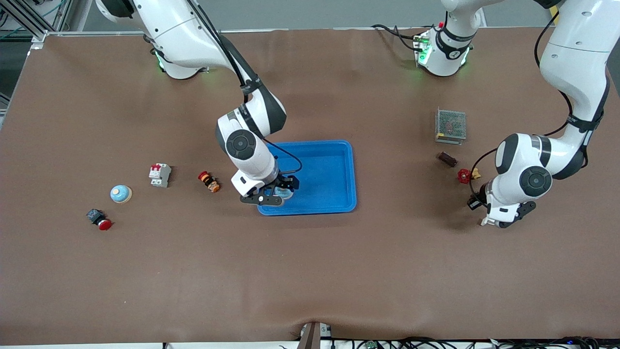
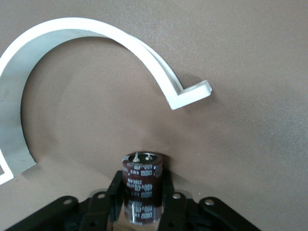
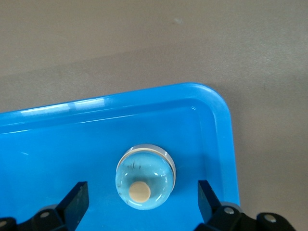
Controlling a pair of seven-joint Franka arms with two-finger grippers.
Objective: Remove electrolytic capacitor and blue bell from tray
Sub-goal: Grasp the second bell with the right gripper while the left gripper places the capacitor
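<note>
Right gripper point(image 3: 139, 202) fingers spread wide around blue bell point(image 3: 145, 176) in tray point(image 3: 219, 125); smooth dome likely slippery, so grip its rim; left gripper point(image 2: 143, 202) fingers flank the capacitor point(image 2: 143, 185) on the bench, grip uncertain.

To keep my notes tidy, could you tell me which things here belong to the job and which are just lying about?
Job: tray; blue bell in it; capacitor in the left gripper; right gripper around the bell.
Lying about: breaker; second bell; red button; mesh box.
</note>
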